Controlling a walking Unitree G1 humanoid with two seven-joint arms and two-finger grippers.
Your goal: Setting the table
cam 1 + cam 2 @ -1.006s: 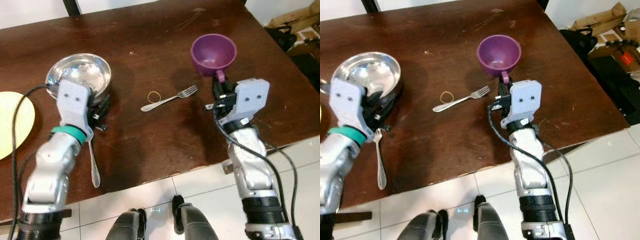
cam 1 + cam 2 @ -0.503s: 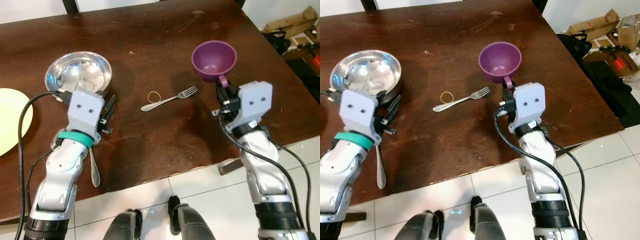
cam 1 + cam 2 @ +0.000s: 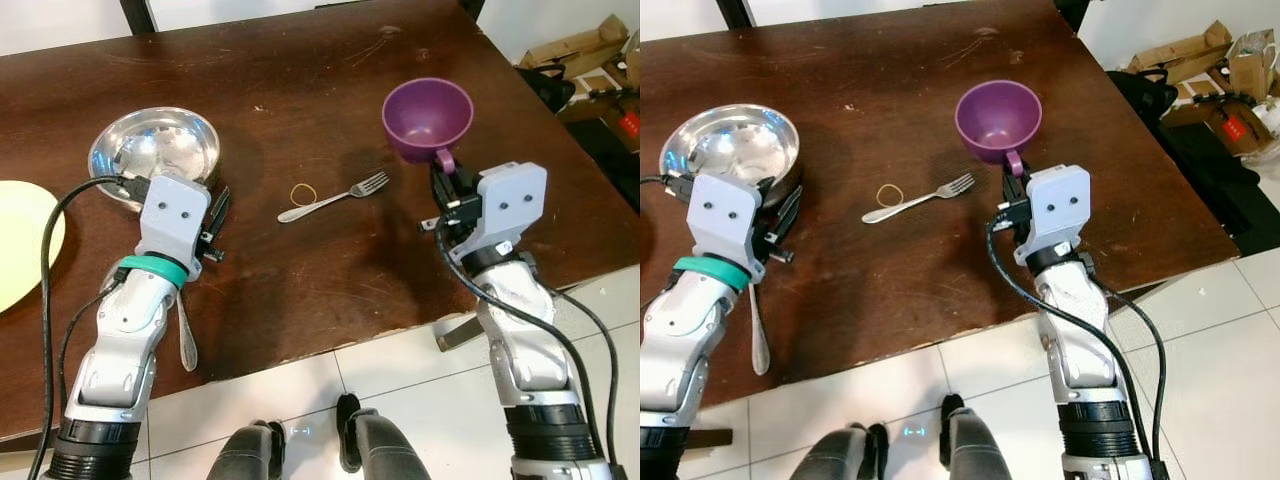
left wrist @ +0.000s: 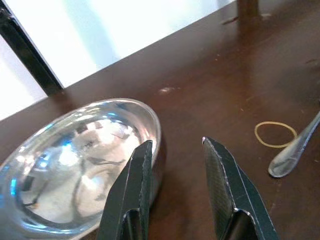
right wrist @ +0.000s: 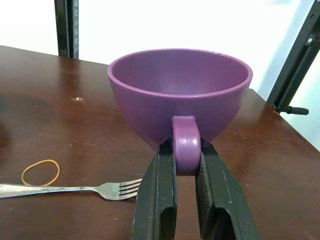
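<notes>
We draw our left pincer [image 3: 217, 215] back from over the steel bowl [image 3: 155, 150]; it now sits just beside the bowl's rim, fingers apart, while a fork [image 3: 187, 335] lies partly hidden under the arm

cup [image 3: 428, 118] purple | bowl [image 3: 153, 152] silver | plate [image 3: 22, 245] pale yellow | table [image 3: 300, 60] dark brown

Bright, sharp daylight; glare on the steel bowl [image 3: 155, 150].

The dark wooden table [image 3: 330, 270] bears a steel bowl [image 3: 155, 150], purple cup [image 3: 427, 118], two forks, rubber band [image 3: 303, 192] and yellow plate [image 3: 25, 245].
</notes>
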